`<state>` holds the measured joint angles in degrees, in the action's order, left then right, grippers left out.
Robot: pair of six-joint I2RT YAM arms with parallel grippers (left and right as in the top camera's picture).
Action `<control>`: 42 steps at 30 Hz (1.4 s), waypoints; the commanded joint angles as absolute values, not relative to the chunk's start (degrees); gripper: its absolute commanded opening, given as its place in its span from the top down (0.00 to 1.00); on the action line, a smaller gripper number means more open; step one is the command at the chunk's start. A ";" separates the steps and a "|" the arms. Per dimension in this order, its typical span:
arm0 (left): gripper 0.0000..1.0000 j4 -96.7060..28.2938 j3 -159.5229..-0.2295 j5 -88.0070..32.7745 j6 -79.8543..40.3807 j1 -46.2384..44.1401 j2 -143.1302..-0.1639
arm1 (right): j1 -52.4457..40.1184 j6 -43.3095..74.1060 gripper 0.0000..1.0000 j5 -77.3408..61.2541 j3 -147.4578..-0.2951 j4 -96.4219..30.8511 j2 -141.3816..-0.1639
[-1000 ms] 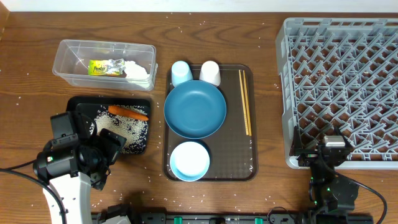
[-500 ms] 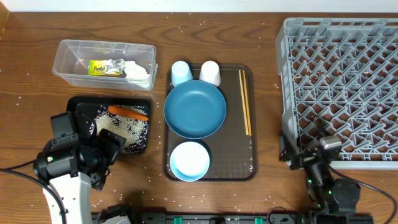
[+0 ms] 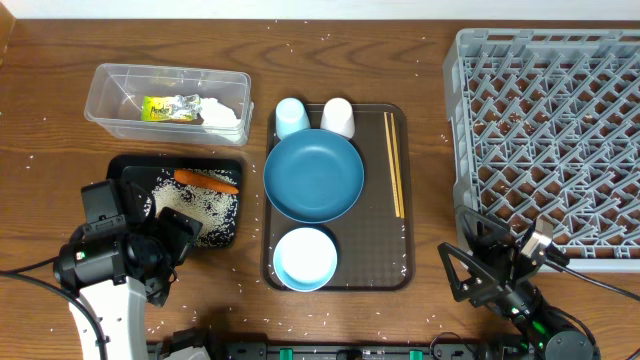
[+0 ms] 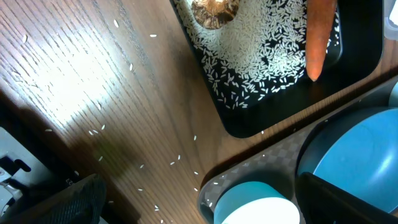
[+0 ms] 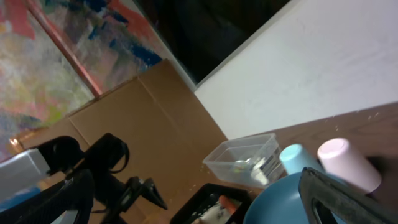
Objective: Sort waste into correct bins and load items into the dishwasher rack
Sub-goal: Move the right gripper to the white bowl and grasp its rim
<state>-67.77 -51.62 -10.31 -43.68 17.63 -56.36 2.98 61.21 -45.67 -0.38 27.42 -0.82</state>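
The clear tub (image 3: 168,100) holds the snack wrapper (image 3: 170,108) and napkin (image 3: 222,115). Rice (image 4: 261,56), the carrot (image 4: 320,37) and the brown lump (image 4: 213,9) lie in the black tray (image 3: 128,165). On the brown serving tray (image 3: 390,255) are the blue plate (image 3: 313,175), white bowl (image 3: 305,257), light blue cup (image 3: 291,117), whitish cup (image 3: 338,116) and chopsticks (image 3: 394,178). My left gripper (image 3: 170,235) hangs open over the black tray's near right corner. My right gripper (image 3: 470,262) is open and empty, between the serving tray and the grey rack (image 3: 550,140).
Loose rice grains are scattered on the wooden table around the trays and inside the rack. The rack fills the right side up to the table's edge. A white wall and brown cardboard stand behind the table in the right wrist view.
My right arm has swung left, out from the rack's front edge, and its gripper now tilts toward the serving tray. The left arm has not moved.
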 commanded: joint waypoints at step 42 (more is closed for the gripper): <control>0.02 -68.12 -51.64 -9.56 -43.35 17.93 -56.10 | -56.18 17.10 0.02 -10.50 -61.89 -34.20 -80.34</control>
<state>-67.75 -51.59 -10.28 -43.68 17.63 -56.36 -53.32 16.32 -12.60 -60.62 -34.61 -78.41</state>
